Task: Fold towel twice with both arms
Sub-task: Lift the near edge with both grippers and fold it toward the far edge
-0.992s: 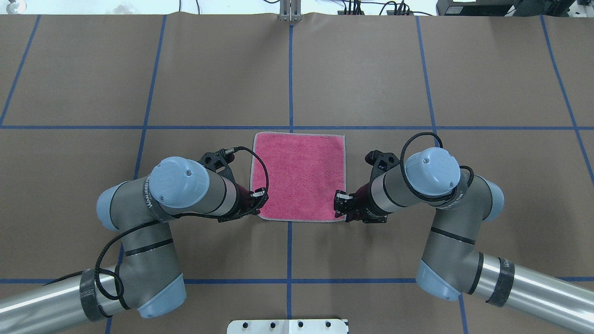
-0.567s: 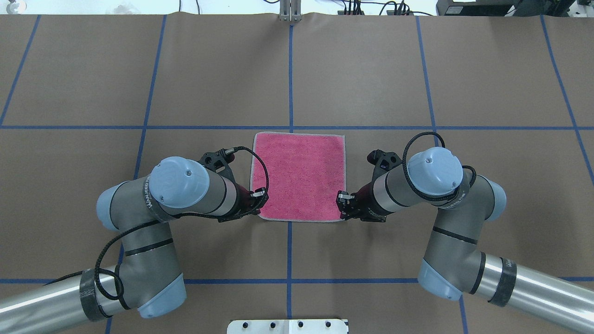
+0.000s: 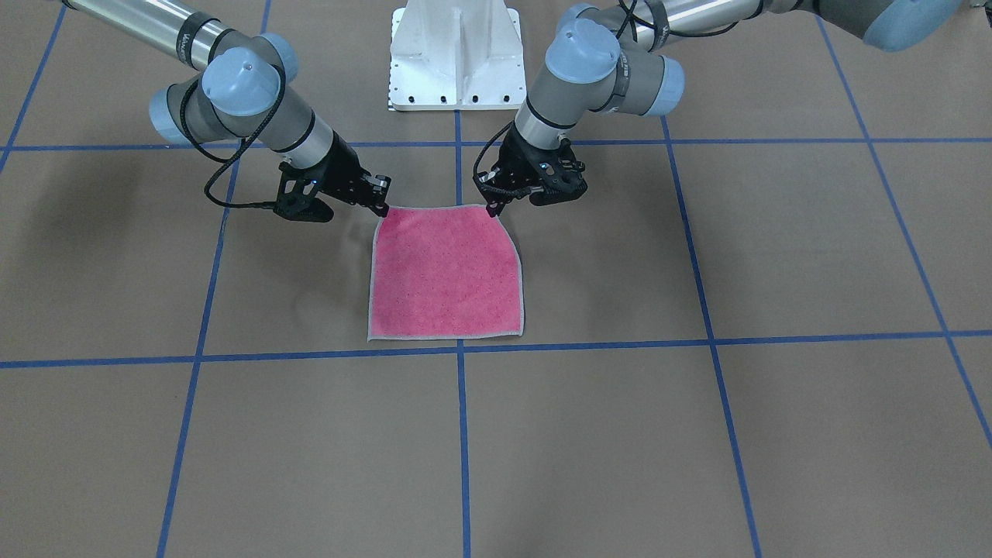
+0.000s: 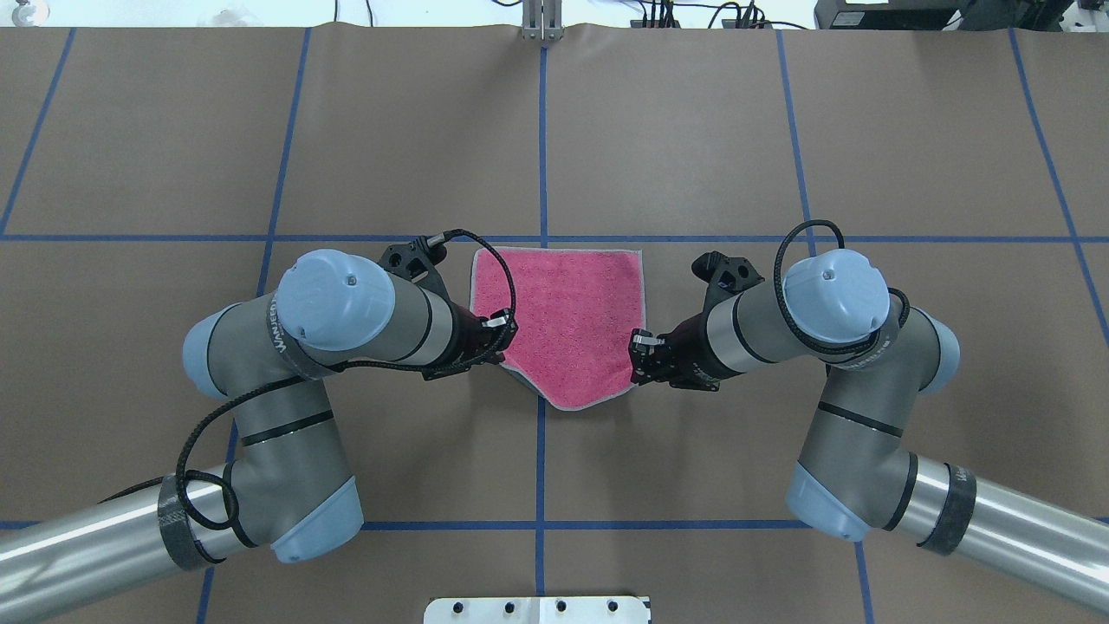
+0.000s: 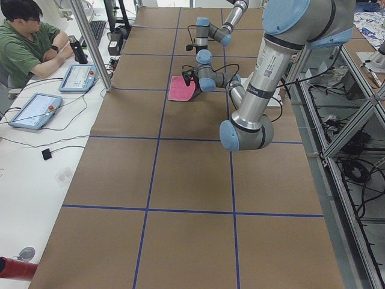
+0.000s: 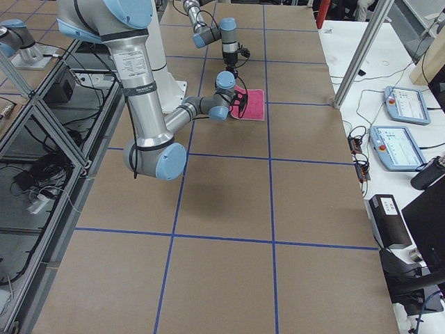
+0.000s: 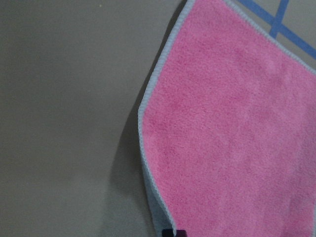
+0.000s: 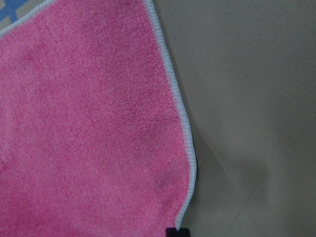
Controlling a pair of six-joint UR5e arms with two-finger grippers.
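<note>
The left gripper (image 4: 504,334) and the right gripper (image 4: 638,355) are clamping the towel (image 4: 567,299) by its two robot-side corners.
The towel, pink face up, is lying near the middle of the tabletop (image 4: 693,130), its far edge resting flat just beside a blue tape line (image 4: 346,237). The gripped corners are hanging raised off the surface, and the edge between them is sagging into a point. A grey sliver of underside is showing below the left corner.

Pink towel (image 6: 252,104), right arm (image 6: 141,87) near, left arm (image 6: 224,31) far, brown table (image 6: 229,202)
</note>
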